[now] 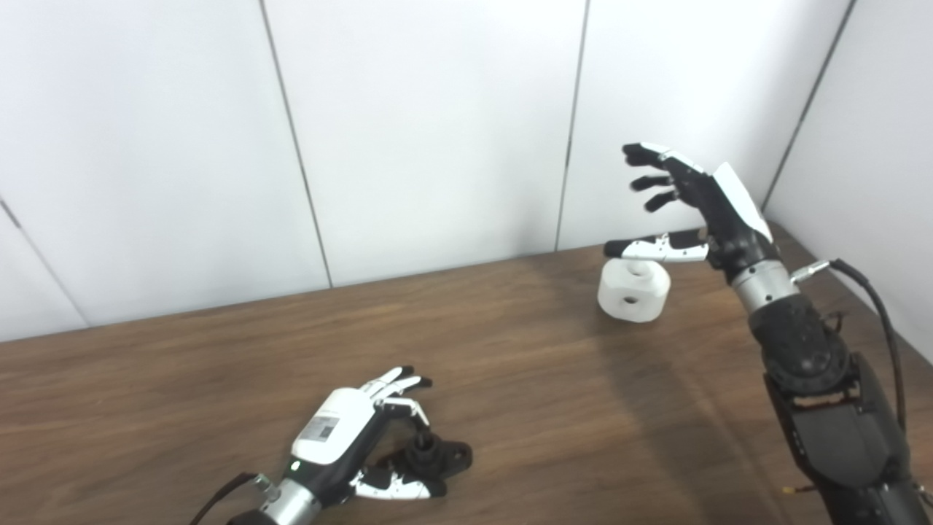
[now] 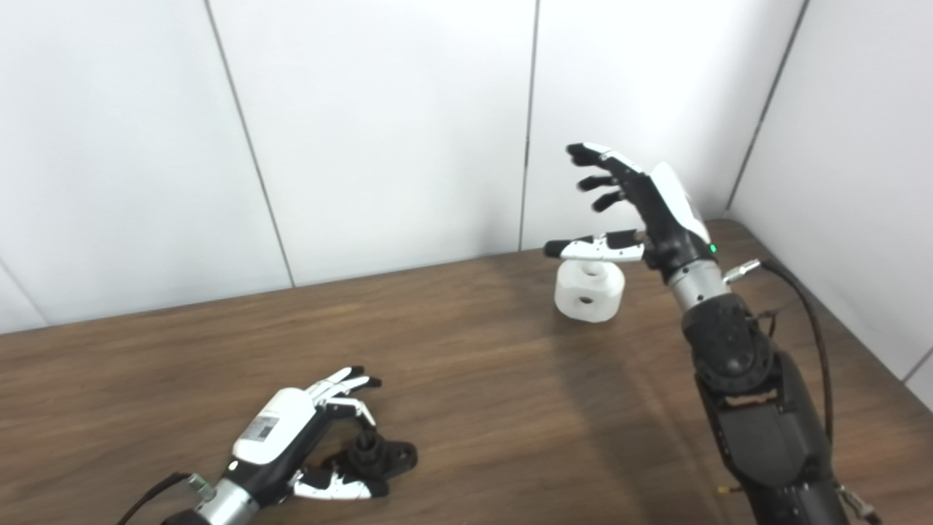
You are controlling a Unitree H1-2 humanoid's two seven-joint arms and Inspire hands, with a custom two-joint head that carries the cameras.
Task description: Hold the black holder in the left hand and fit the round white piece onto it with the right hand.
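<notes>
The black holder (image 1: 439,456) lies on the wooden table (image 1: 510,350) near the front left. My left hand (image 1: 348,432) is cupped around it, fingers arched over its far side and thumb along its near side, without a closed grip that I can see. The round white piece (image 1: 633,293), with a hole in its side, stands at the back right of the table. My right hand (image 1: 698,203) hovers just above and to the right of it, open, fingers spread upward and thumb stretched over the piece's top.
White wall panels (image 1: 437,131) rise right behind the table's far edge, and another wall closes off the right side. A black cable (image 1: 878,306) runs along my right forearm. Bare wood lies between the two hands.
</notes>
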